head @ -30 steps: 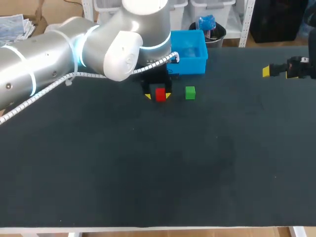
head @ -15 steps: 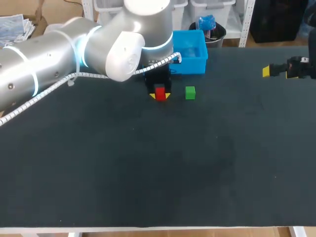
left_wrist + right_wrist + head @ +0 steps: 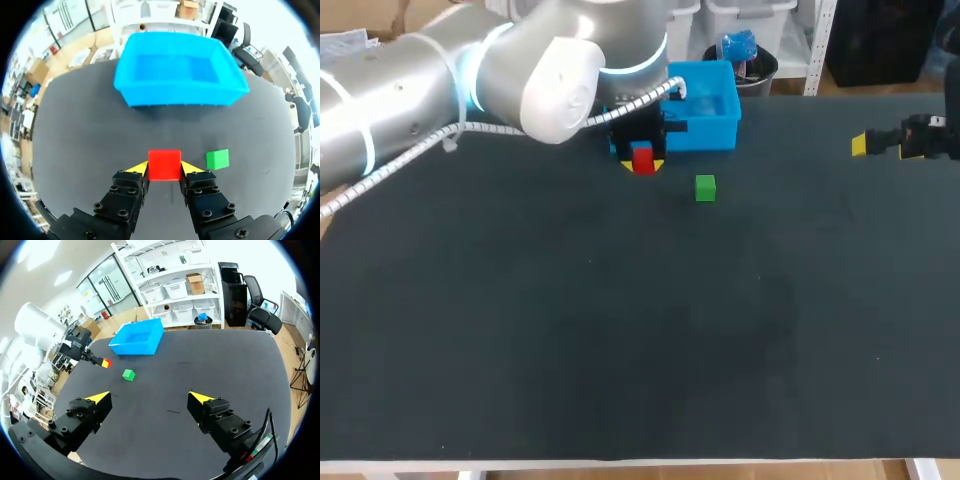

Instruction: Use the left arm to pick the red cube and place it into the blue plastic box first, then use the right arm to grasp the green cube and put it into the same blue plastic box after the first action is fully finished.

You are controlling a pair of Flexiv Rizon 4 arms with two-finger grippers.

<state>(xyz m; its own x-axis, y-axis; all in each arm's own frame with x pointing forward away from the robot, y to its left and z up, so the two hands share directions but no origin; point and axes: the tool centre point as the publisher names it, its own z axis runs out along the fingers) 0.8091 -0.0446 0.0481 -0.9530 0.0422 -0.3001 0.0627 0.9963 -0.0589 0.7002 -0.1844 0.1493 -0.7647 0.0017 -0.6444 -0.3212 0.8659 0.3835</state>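
We see the red cube [image 3: 642, 159] gripped from both sides by our left claw [image 3: 642, 166], held off the surface [image 3: 620, 330] just before the blue plastic box [image 3: 706, 134]. The box stands upright, open side up. The green cube [image 3: 705, 187] lies flat nearby, apart from both.
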